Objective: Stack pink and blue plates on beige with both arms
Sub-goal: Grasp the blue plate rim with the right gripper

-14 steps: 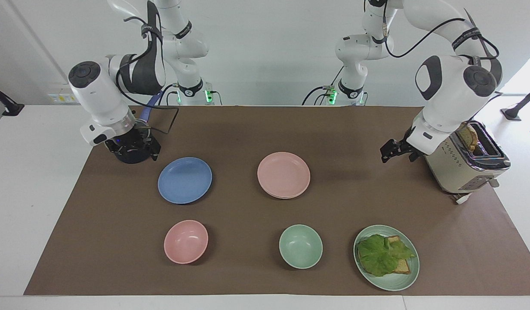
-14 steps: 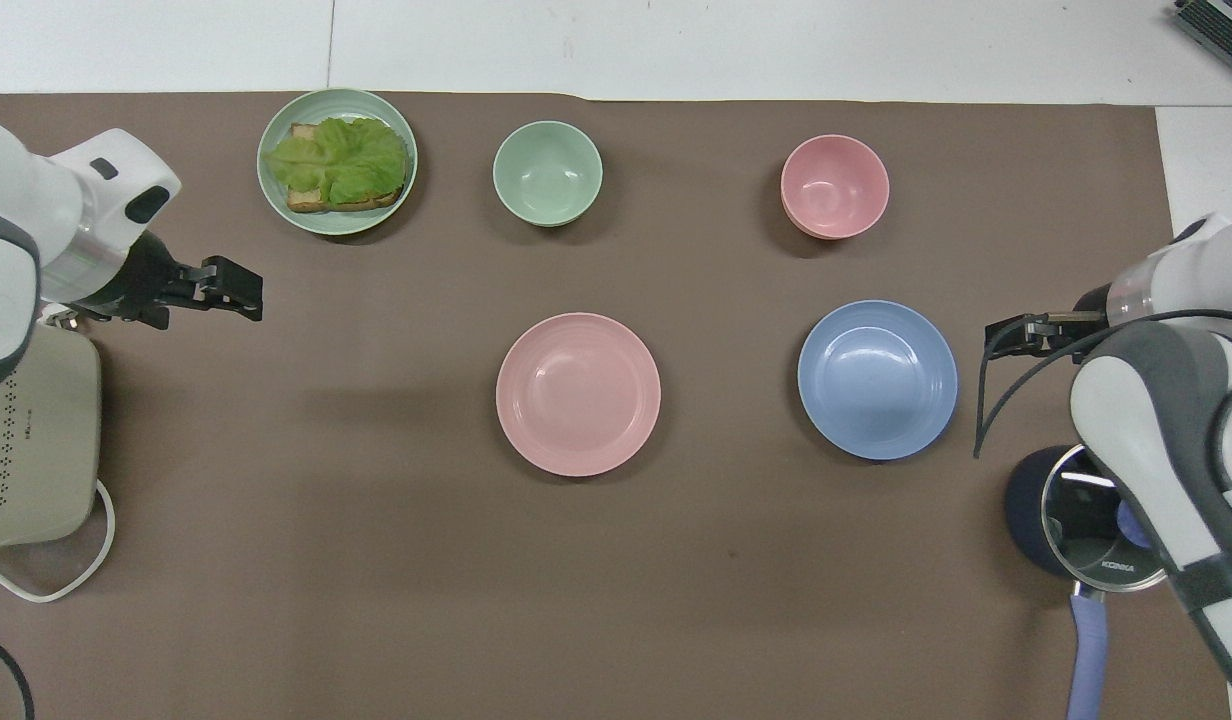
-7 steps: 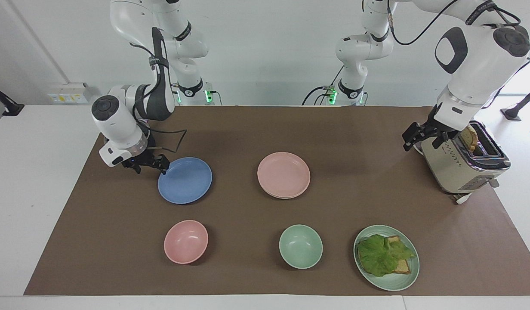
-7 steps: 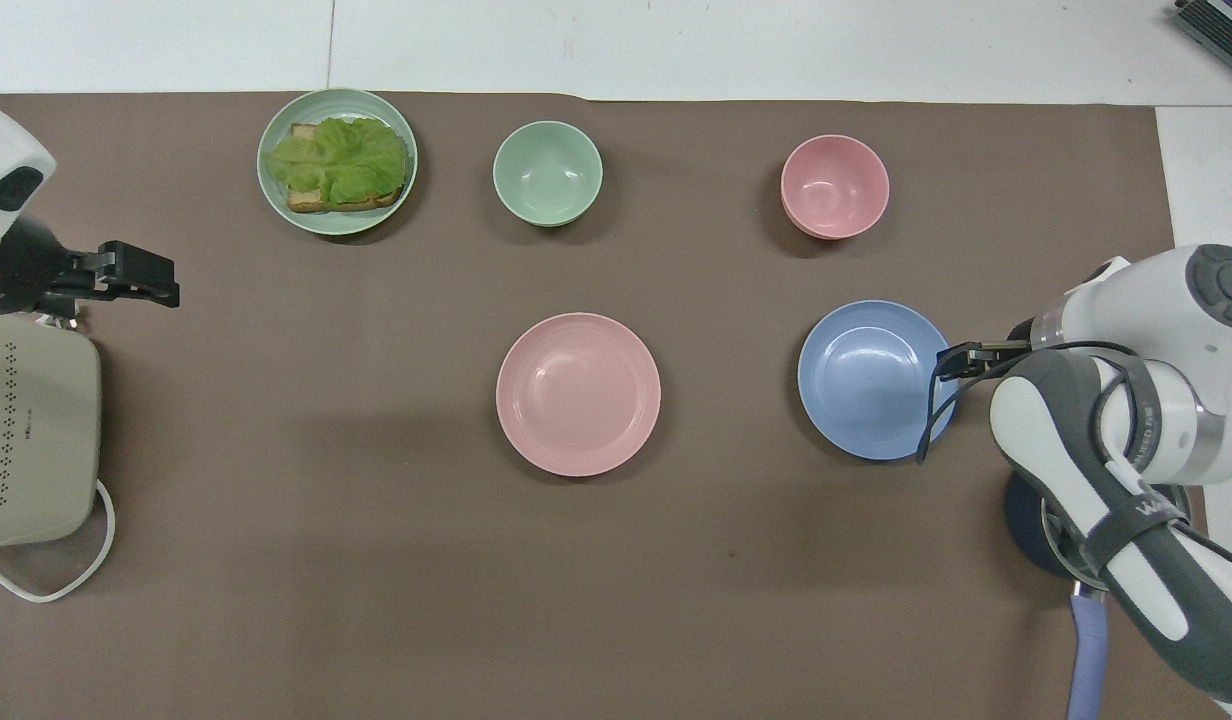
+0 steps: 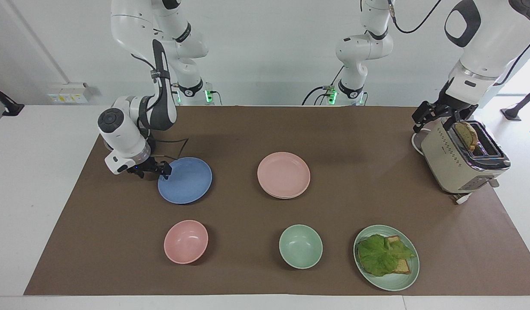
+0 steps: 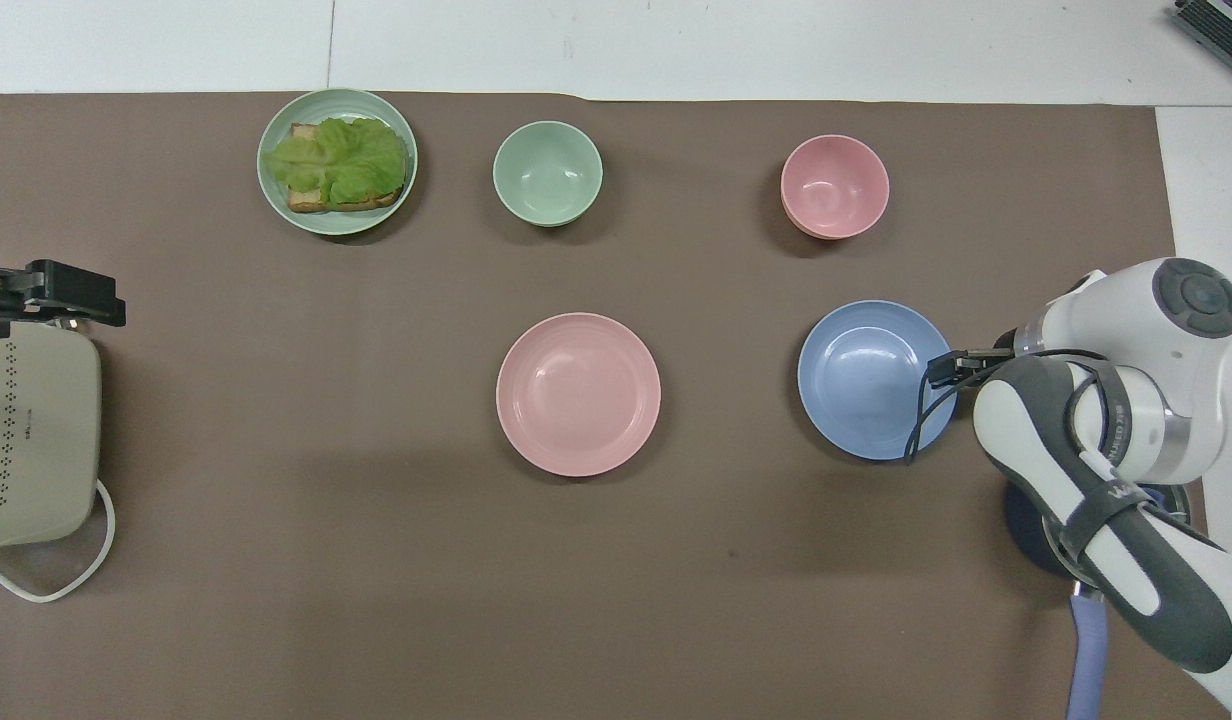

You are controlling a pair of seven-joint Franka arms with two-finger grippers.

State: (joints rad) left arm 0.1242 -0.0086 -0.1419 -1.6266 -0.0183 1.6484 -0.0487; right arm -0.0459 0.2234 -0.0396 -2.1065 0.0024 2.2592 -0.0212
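The blue plate (image 5: pixel 185 181) lies flat on the brown mat (image 5: pixel 368 142) toward the right arm's end of the table. The right gripper (image 5: pixel 155 168) is low at the rim of that plate nearest the right arm's end. It is open, but whether it touches the rim cannot be told. In the overhead view a black cable loop (image 6: pixel 916 430) from the right arm crosses over the same rim.

Beside the blue plate, toward the left arm's end, lies the pink plate (image 5: pixel 283 173). Nothing stands between the 2 plates.

Farther from the robots than the blue plate sits a pink bowl (image 5: pixel 186 241). A green bowl (image 5: pixel 300 246) and a green plate (image 5: pixel 409 277) with lettuce and bread are in the same row, toward the left arm's end.

The left gripper (image 5: pixel 437 115) hangs open and empty over the toaster (image 5: pixel 456 165), well apart from the blue plate. In the overhead view it is cut off by the edge.

Nearer to the robots than the blue plate, a dark pot (image 6: pixel 1026 520) with a lilac handle (image 6: pixel 1086 650) is mostly hidden under the right arm.
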